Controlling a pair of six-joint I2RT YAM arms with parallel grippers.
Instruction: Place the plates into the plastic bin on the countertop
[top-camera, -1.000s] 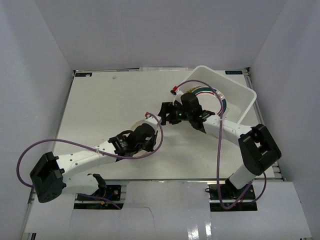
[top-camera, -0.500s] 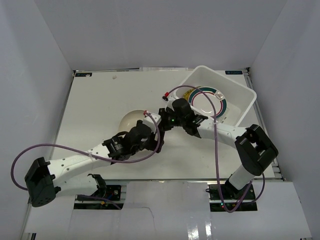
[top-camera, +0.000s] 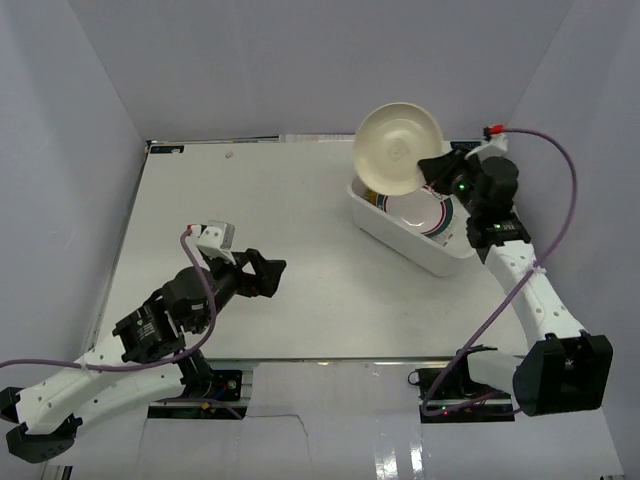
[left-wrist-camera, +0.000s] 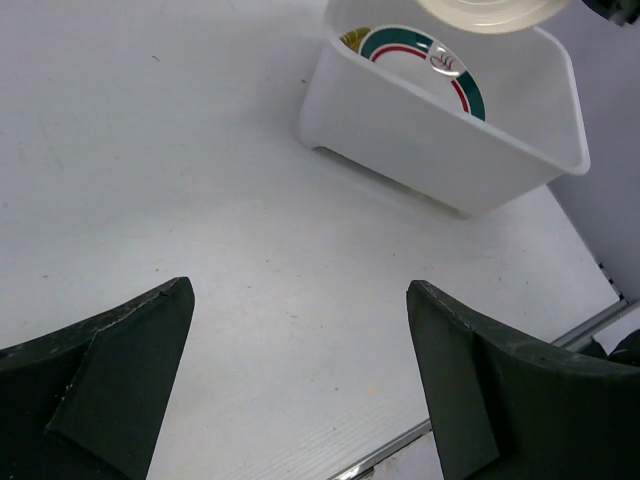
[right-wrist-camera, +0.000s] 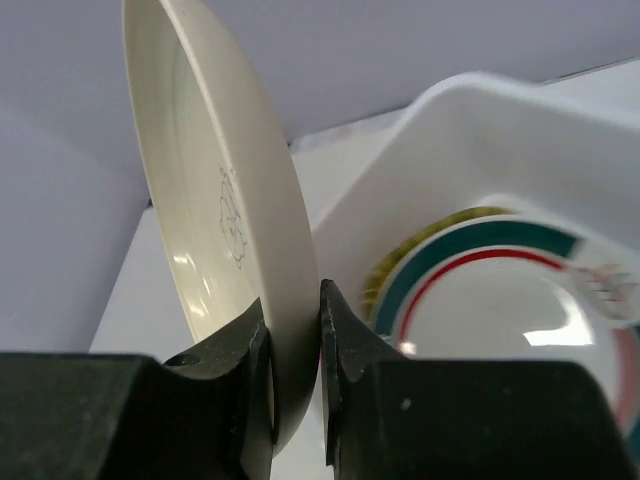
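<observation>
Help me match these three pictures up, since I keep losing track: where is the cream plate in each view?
Top external: cream plate upper centre-right, at the plastic bin's far corner.
Left wrist: only its lower edge at the top border, above the bin.
Right wrist: left of centre, on edge, pinched in the right claw.
Shared landmark: the bin, with the green-red rimmed plate inside.
</observation>
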